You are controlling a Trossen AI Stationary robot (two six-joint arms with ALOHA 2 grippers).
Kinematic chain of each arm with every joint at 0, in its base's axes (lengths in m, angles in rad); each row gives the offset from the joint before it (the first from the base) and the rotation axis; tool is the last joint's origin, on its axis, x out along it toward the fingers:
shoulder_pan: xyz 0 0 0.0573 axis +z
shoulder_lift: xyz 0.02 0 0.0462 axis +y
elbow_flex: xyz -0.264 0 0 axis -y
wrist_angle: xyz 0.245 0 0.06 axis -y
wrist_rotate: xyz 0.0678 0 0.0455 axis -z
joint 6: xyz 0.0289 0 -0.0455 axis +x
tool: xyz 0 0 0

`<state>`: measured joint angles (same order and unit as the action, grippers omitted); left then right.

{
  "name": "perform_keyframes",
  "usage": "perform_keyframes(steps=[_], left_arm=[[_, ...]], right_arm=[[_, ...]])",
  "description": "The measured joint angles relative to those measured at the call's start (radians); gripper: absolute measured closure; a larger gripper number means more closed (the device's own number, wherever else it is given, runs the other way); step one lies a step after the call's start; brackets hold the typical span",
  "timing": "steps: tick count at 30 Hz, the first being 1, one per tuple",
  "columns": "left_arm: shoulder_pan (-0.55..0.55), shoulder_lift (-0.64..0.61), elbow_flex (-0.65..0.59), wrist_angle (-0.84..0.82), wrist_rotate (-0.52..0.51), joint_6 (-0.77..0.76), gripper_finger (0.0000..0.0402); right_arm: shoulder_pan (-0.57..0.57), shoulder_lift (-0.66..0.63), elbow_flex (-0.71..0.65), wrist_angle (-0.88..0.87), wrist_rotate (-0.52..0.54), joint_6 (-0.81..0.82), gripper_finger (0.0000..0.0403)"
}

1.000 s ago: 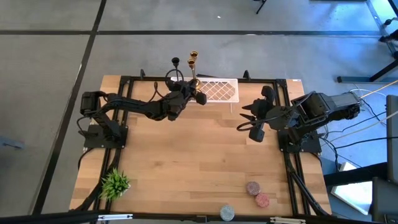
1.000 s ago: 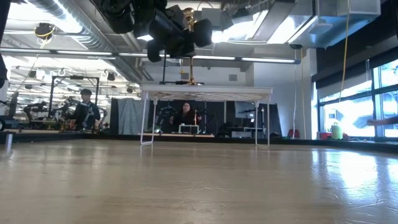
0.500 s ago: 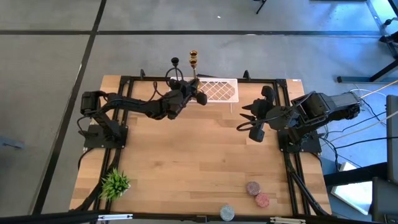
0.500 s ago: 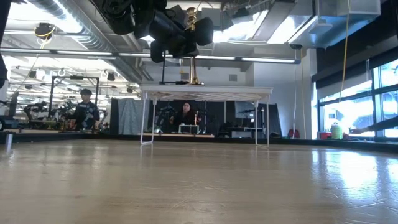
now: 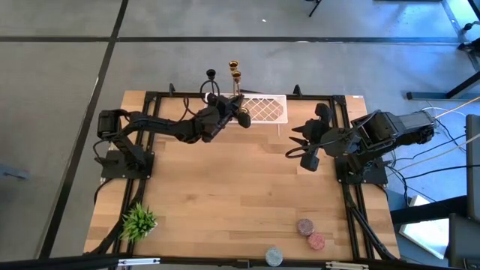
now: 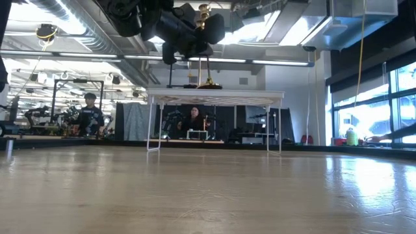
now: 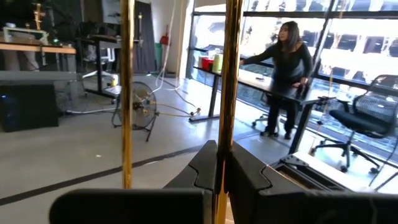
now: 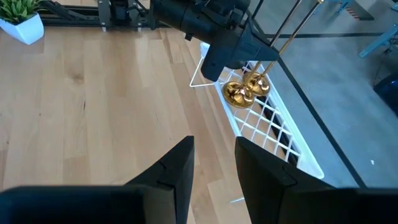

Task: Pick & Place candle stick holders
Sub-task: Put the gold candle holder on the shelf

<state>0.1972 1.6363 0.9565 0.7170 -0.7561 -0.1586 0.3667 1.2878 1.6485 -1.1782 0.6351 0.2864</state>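
Gold holder (image 7: 231, 93), slim stem, probably left-tool-clamped (image 7: 222, 168).

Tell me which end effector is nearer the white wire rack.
Left. The left end effector is at the rack's left end, shut on a gold holder stem there. The right end effector waits open off the rack's right end, apart from it.

My left gripper (image 8: 231, 45), black, clasps a shiny gold candle stick holder (image 7: 231, 93) above the white grid-patterned rack (image 5: 264, 109); on the rack stand a second gold holder (image 8: 260, 82) and a matte black holder (image 5: 211, 74).
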Motion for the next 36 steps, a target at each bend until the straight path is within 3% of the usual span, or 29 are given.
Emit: perform_keyframes(steps=[15,22,30,36], left_arm=[[0.050,0.000,0.000,0.008,0.149,0.021,0.0390],[0.061,0.057,0.019,0.025,0.212,0.015,0.0390],[0.035,0.133,0.119,0.019,0.176,0.074,0.0390],[0.027,0.132,0.126,0.002,0.123,0.076,0.0390]], right_arm=[[0.000,0.000,0.000,0.000,0.000,-0.002,0.0284],[-0.001,0.000,0.000,0.000,0.000,-0.006,0.0284],[-0.007,0.000,0.000,-0.023,0.000,-0.006,0.0284],[-0.007,0.000,0.000,-0.026,0.000,-0.005,0.0284]])
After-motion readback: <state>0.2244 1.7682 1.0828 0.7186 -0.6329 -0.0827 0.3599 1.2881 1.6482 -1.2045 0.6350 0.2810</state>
